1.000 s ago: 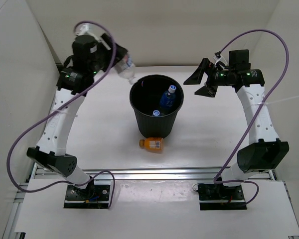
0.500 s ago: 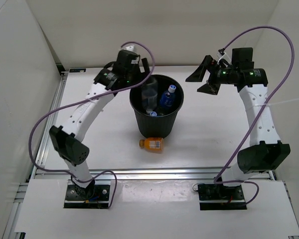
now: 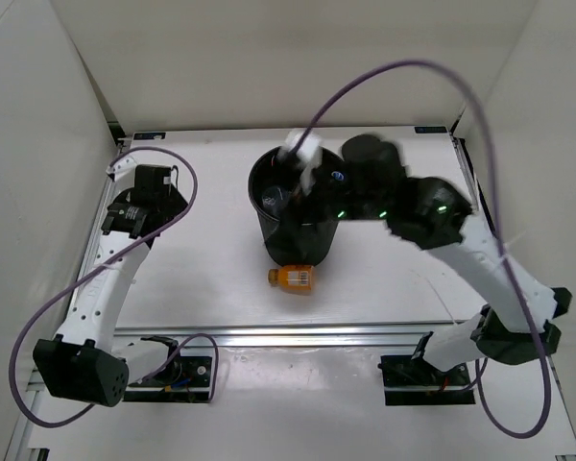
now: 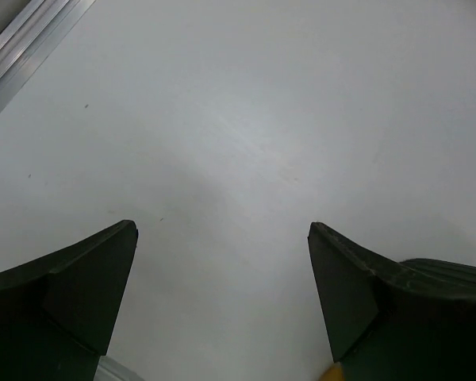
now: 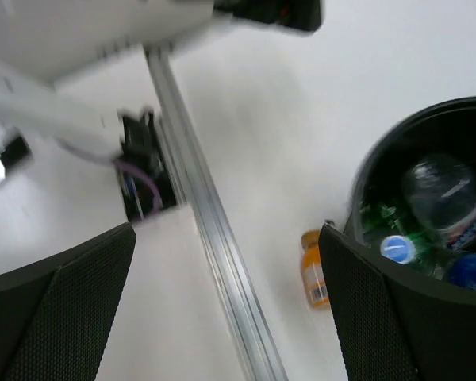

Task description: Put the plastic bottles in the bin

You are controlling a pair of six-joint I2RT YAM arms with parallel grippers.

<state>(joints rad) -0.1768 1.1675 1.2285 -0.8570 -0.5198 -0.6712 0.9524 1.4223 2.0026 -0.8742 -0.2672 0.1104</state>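
Note:
The black bin (image 3: 293, 245) stands mid-table. In the right wrist view its rim (image 5: 365, 178) shows at the right, with a clear labelled bottle (image 5: 440, 190), a green bottle (image 5: 375, 218) and a blue-capped bottle (image 5: 397, 248) inside. A short orange bottle (image 3: 293, 278) lies on its side on the table just in front of the bin, also showing as an orange bottle (image 5: 313, 274) beside the right finger. My right gripper (image 3: 307, 197) hovers blurred over the bin, open and empty (image 5: 226, 238). My left gripper (image 3: 152, 187) is far left, open (image 4: 222, 238) over bare table.
An aluminium rail (image 5: 214, 254) runs along the table's near edge, with the arm bases and purple cables in front of it. White walls close in the table at the left, back and right.
The left gripper opened over the bin, dropped its clear bottle inside and swung back to the far left. The right arm swept from the right side to above the bin.

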